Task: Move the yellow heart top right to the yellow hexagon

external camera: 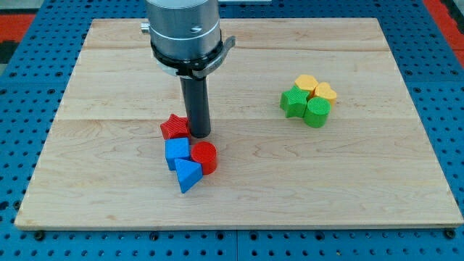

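The yellow heart (325, 92) lies at the view's right, touching the right side of the yellow hexagon (306, 83). Below them sit a green star (293, 102) and a green cylinder (317, 112), all four packed in one cluster. My tip (199, 135) is at the view's centre left, far from that cluster. It stands just right of a red star (175, 127) and just above a red cylinder (204, 156).
A blue cube (176, 153) and a blue triangle (188, 175) lie below the red star, beside the red cylinder. The wooden board (109, 72) rests on a blue pegboard table. The arm's grey housing (184, 32) hangs over the board's top edge.
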Controlling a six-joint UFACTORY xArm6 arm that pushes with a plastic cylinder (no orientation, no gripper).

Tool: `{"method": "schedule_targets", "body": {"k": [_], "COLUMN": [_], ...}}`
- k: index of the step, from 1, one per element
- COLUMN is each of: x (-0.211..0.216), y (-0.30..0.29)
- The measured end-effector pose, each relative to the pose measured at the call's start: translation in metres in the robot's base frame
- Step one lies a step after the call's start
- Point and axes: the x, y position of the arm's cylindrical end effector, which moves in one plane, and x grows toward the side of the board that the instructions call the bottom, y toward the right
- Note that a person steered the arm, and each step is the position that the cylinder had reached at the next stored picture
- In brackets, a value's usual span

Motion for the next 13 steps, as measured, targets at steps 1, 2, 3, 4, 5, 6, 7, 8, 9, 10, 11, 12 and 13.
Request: {"method": "schedule_targets", "body": {"k": [1, 2, 3, 4, 5, 6, 7, 8, 9, 10, 11, 12, 13], "x": [0.0, 0.0, 0.0, 0.0, 0.0, 0.003, 0.015, 0.015, 0.014, -0.008, -0.036, -0.032, -0.059], "y": [0.025, 0.04, 0.048, 0.052, 0.055, 0.063, 0.102, 0.156, 0.193, 0.221, 0.222, 0.182, 0.198]}}
